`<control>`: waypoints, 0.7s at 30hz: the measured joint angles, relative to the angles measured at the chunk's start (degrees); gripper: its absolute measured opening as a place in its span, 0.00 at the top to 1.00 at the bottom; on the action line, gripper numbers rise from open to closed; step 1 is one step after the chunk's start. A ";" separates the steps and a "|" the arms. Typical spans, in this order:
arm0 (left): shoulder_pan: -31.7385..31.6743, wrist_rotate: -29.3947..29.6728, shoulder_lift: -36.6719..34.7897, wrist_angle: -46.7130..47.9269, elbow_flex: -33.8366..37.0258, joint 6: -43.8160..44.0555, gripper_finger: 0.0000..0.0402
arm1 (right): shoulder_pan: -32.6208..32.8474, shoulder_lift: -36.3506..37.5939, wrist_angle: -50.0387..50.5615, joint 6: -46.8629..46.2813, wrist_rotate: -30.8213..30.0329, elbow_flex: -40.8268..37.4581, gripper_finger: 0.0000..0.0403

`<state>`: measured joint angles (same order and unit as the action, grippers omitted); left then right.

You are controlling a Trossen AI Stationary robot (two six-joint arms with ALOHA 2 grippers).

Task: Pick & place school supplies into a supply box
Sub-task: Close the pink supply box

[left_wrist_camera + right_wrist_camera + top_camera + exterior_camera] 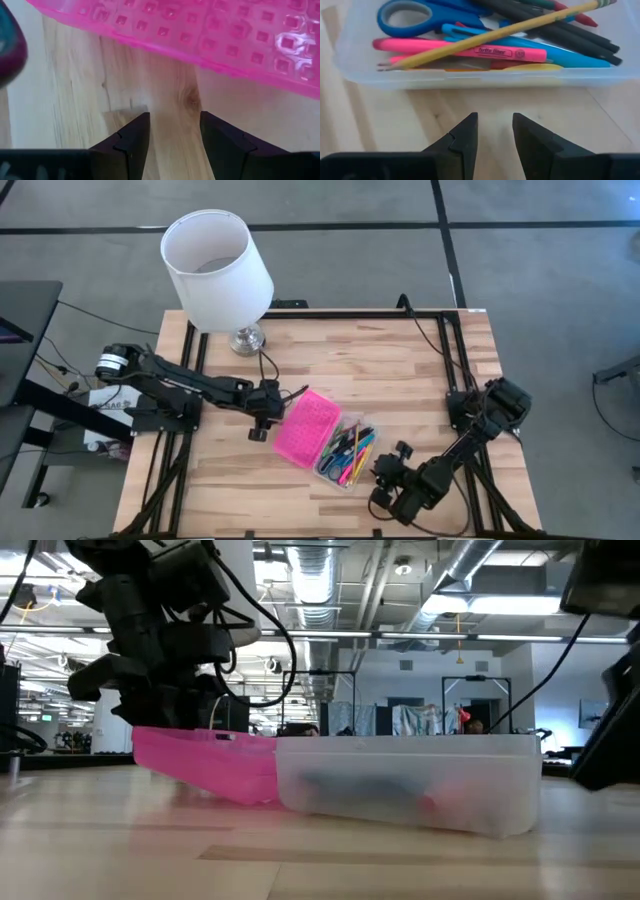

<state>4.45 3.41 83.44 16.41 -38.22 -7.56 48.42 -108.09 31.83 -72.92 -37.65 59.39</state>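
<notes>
The supply box lies open in the middle of the table. Its clear base [348, 452] holds the school supplies: blue-handled scissors [405, 17], a pink highlighter [470, 49], a yellow pencil [490, 35] and dark pens [560, 30]. The pink ribbed lid [304, 428] is folded out to the base's left and slopes up from the base in the low view [200, 760]. My left gripper [174, 117] is open just left of the lid, over bare wood. My right gripper [495, 117] is open over bare wood beside the base's long wall, toward the table's near right.
A lamp with a white shade [217, 265] and a metal foot [246, 338] stands at the table's far left, its cord running toward the left arm. Bare wood [240, 490] lies at the near left, and more [400, 370] at the far side.
</notes>
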 joint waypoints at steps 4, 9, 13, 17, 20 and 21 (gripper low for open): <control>-0.89 -1.27 0.00 0.75 0.00 -0.37 0.58 | -1.52 0.00 -6.24 4.34 0.22 -3.29 0.71; -0.92 -2.18 -0.02 0.94 0.00 -1.68 0.58 | -3.86 0.00 -8.29 7.45 1.03 -4.50 0.74; -0.94 -3.43 0.37 0.80 -0.02 -1.78 0.58 | -5.61 0.00 -9.02 9.54 1.25 -4.93 0.76; -0.94 -4.71 2.26 -0.18 -0.02 -2.66 0.58 | -6.61 0.09 -11.33 12.15 1.51 -5.58 0.77; -0.94 -5.90 4.11 -2.04 -0.02 -2.16 0.58 | -7.06 0.09 -11.93 12.94 1.75 -5.58 0.77; -0.93 -6.14 4.59 -3.14 -0.02 -1.76 0.58 | -7.06 0.09 -11.93 12.96 1.75 -5.58 0.77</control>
<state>3.53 -2.74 88.03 13.28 -38.24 -9.32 41.36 -108.01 19.90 -59.96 -35.90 53.80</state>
